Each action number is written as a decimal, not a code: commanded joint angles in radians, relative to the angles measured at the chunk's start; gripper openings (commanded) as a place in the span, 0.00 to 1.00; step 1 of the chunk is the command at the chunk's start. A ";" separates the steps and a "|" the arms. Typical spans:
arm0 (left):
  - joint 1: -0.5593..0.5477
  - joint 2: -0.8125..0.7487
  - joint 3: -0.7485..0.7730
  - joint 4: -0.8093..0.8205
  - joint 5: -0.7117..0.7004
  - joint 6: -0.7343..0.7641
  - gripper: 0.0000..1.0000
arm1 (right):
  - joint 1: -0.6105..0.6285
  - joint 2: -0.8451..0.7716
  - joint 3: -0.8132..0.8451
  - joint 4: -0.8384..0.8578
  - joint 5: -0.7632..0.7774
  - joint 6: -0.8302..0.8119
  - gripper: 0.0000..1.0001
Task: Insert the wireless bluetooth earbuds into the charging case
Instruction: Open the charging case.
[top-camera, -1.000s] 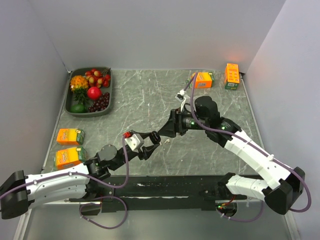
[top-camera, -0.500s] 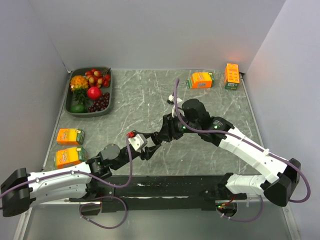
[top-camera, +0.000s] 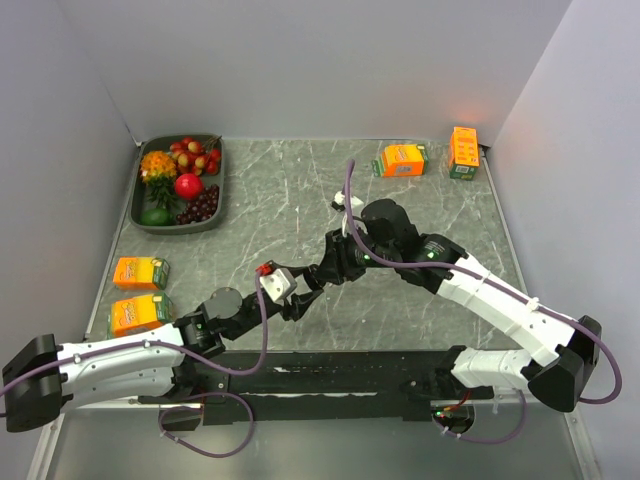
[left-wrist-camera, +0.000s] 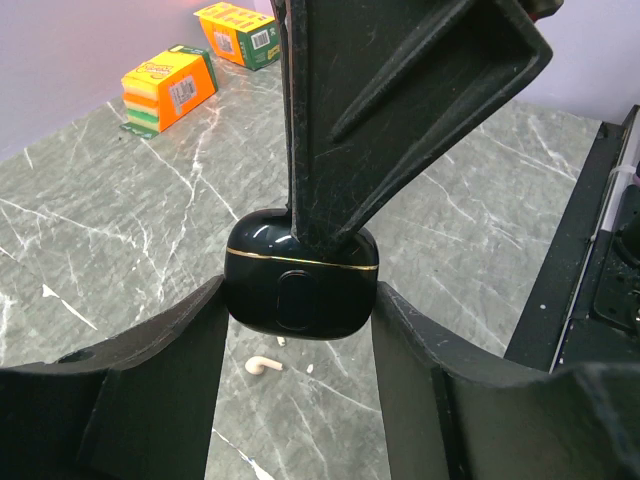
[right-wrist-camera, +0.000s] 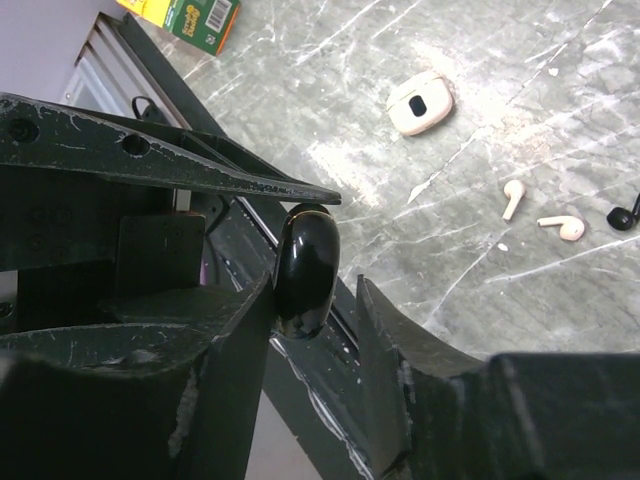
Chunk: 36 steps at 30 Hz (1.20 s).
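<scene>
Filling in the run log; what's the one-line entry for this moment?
left gripper: shut on black case | right gripper: open, straddling case | white earbuds: loose on table

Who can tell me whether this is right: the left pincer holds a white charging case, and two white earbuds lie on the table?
Not quite. The charging case in the left pincer is black, not white; the left wrist view shows it. Two white earbuds do lie on the table.
</scene>
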 joint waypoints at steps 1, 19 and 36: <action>-0.010 0.001 0.050 0.047 -0.004 0.010 0.01 | 0.009 0.003 0.038 0.000 0.015 -0.012 0.38; -0.013 -0.022 0.043 0.084 -0.024 0.008 0.01 | -0.042 -0.042 -0.015 0.060 -0.081 0.046 0.32; -0.020 -0.011 0.043 0.085 -0.019 0.010 0.01 | -0.034 -0.016 0.000 0.037 -0.031 0.035 0.53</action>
